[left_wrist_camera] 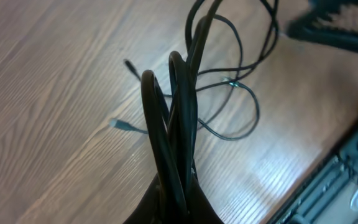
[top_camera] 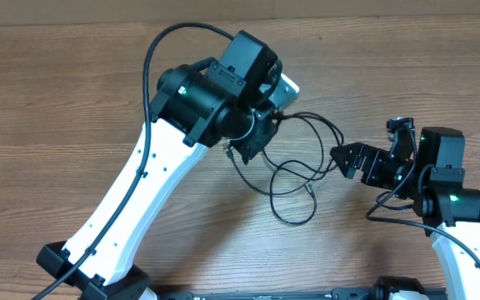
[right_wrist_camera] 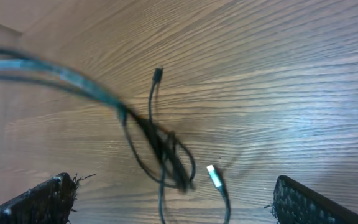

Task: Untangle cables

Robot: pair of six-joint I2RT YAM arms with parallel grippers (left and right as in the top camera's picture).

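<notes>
Cables (top_camera: pixel 300 167): a loose tangle of thin black loops over the table (top_camera: pixel 73 92), centre-right in the overhead view, between the two grippers. One end of the bundle is lifted into the left gripper (top_camera: pixel 252 143). Much of the rest hangs in the air.

Left gripper: clenched on the cables. In my left wrist view the strands (left_wrist_camera: pixel 178 124) fold up out of the grip at the bottom edge. The fingers there are just a dark mass cut off by the frame. From overhead they're hidden under the wrist housing.

Right gripper (top_camera: pixel 346 158): fingers spread wide, holding nothing, just beside the right side of the loops. Can't tell if it touches them. In the right wrist view the fingers (right_wrist_camera: pixel 45 199) show only as dark corners, with the cables (right_wrist_camera: pixel 166 152) ahead.

Counts: two arms, two grippers. Can't count separate cables because the strands overlap. Plug ends: two in the left wrist view, one dark (left_wrist_camera: pixel 129 64) and one light (left_wrist_camera: pixel 118 124). The right wrist view also shows two, one dark and one silver-tipped. A blurred strand (right_wrist_camera: pixel 48 71) crosses that view's upper left, too out of focus to identify.
</notes>
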